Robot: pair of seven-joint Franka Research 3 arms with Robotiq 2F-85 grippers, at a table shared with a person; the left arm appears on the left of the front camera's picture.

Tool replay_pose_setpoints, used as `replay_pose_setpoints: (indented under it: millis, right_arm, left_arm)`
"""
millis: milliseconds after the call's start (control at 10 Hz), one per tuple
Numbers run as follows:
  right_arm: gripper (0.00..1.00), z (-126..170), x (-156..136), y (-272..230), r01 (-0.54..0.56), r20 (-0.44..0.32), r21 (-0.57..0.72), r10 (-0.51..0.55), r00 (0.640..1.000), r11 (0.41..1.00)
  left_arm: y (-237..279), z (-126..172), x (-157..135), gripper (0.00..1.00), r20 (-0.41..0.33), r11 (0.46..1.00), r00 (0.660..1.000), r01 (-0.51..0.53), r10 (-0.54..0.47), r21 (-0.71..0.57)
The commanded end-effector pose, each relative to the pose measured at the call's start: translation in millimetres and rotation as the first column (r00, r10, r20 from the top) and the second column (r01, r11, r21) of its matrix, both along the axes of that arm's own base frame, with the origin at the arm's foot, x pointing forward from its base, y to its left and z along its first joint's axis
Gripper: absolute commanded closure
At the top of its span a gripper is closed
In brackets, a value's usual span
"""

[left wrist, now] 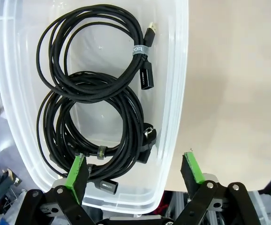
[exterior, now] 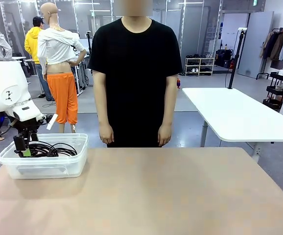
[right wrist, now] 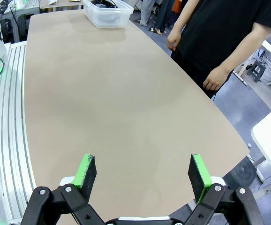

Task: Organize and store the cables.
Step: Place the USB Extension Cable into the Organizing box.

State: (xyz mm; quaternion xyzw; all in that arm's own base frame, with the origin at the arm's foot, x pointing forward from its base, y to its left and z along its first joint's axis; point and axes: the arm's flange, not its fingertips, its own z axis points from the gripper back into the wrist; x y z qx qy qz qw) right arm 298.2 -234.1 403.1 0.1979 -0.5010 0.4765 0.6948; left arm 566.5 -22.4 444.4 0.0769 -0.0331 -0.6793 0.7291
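Black coiled cables lie inside a clear plastic bin: one coil at the top, others stacked below it, plug ends showing. In the front view the cables rest in the bin at the table's left. My left gripper hangs open over the bin's left end. From its wrist camera, the left gripper is spread wide, one green pad above the lower coil, the other past the bin's rim, holding nothing. My right gripper stands open above bare tabletop.
A person in a black shirt stands at the table's far edge, hands hanging down. The tan table stretches right of the bin. A white table stands behind at the right.
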Motion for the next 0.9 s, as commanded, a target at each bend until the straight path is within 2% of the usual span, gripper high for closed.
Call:
replay_pose_setpoints:
  millis: [0,800]
  right_arm:
    - [0.0,3.6,-0.6,-1.1,-0.002,-0.019,0.0,0.002,1.0,1.0]
    - [0.0,3.6,-0.6,-1.1,-0.002,-0.019,0.0,0.002,1.0,1.0]
  left_arm:
    - [1.4,1.8,0.2,0.0,0.005,1.0,1.0,0.009,-0.009,-0.014]
    - [1.4,1.8,0.2,0.0,0.005,1.0,1.0,0.009,-0.009,-0.014]
